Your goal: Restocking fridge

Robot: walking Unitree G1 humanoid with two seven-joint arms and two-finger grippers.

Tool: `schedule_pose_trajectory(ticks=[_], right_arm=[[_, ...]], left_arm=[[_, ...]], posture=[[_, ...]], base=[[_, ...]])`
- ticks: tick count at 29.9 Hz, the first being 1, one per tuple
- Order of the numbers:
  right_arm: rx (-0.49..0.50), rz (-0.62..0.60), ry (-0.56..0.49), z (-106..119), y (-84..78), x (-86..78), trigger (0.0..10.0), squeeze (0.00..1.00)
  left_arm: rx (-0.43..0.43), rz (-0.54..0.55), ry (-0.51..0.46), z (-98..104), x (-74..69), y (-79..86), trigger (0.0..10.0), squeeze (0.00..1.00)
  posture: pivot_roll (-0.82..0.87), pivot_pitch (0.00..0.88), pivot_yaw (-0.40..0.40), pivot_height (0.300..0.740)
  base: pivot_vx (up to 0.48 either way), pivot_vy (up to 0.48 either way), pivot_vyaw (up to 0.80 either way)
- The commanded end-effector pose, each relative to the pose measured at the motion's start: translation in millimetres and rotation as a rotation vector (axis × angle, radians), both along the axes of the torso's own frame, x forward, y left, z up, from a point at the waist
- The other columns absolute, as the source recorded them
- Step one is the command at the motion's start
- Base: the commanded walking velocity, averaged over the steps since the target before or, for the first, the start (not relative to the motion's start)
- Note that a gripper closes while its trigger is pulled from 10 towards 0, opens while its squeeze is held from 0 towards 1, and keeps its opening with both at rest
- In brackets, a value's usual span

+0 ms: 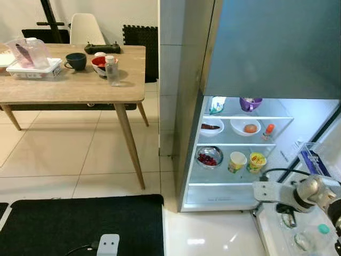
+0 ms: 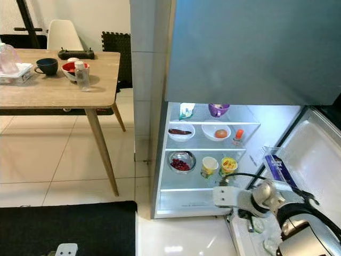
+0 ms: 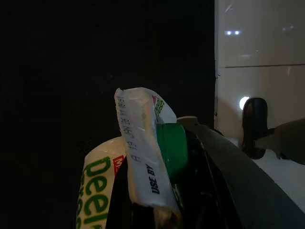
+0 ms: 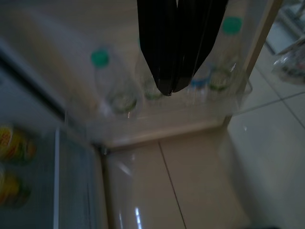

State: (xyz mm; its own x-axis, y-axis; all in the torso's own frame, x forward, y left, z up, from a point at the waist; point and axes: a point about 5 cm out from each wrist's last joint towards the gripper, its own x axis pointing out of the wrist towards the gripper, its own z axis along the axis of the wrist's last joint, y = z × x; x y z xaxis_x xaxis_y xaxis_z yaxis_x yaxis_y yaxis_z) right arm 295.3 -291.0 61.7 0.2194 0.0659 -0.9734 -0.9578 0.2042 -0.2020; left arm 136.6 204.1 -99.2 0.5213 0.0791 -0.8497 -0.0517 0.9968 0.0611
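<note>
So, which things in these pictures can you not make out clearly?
- Left wrist view: the white juice carton with green lettering and green cap is cut off by the bottom edge; its surroundings are dark.
- Right wrist view: the clear plastic bottles in the door shelf are blurred, their labels unreadable, partly behind the right gripper.
- Left eye view: the small red-capped bottle in the open fridge is too small to identify.

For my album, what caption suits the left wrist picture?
Dark close-up: the left gripper holding a green-capped juice carton beside pale floor tiles.
</note>
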Motion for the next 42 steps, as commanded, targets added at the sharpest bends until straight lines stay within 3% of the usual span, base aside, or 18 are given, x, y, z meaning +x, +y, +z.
schedule_pose_trajectory(ticks=[1,10,15,23,24,29,42], right_arm=[[-0.044,-0.093,0.012,2.5,-20.8,-7.6,10.0,0.00],[-0.077,-0.195,-0.006,4.8,-38.0,-13.9,10.0,0.00],[-0.141,-0.371,-0.091,3.4,-67.6,-30.0,10.0,0.00],[-0.198,-0.475,-0.154,9.4,-88.1,-39.1,10.0,0.00],[-0.225,-0.523,-0.192,12.8,-97.4,-43.4,10.0,0.00],[-0.240,-0.649,-0.279,18.4,-113.2,-51.8,10.0,0.00],[-0.283,-0.697,-0.321,23.4,-123.8,-57.7,10.0,0.00]], left_arm=[[-0.036,-0.001,0.027,-4.1,-6.6,-10.2,10.0,0.00],[-0.037,-0.001,0.027,-4.2,-6.7,-10.9,10.0,0.00],[-0.039,0.000,0.027,-4.4,-7.1,-11.5,10.0,0.00],[-0.036,0.000,0.029,-4.4,-7.5,-10.6,10.0,0.00],[-0.035,-0.001,0.029,-4.4,-7.7,-10.3,10.0,0.00],[-0.034,-0.004,0.030,-4.4,-8.1,-9.9,10.0,0.00],[-0.034,0.000,0.028,-4.3,-7.9,-9.5,10.0,0.00]], posture=[[-0.07,0.000,-0.095,0.740],[-0.08,0.000,-0.096,0.740],[-0.08,0.000,-0.099,0.740],[-0.08,0.000,-0.097,0.740],[-0.08,0.000,-0.097,0.740],[-0.08,0.000,-0.093,0.740],[-0.08,0.000,-0.094,0.740]], base=[[0.000,0.000,0.00],[0.000,0.000,0.00],[0.000,0.000,0.00],[0.000,0.000,0.00],[0.000,0.000,0.00],[0.000,0.000,0.00],[0.000,0.000,-0.57]])
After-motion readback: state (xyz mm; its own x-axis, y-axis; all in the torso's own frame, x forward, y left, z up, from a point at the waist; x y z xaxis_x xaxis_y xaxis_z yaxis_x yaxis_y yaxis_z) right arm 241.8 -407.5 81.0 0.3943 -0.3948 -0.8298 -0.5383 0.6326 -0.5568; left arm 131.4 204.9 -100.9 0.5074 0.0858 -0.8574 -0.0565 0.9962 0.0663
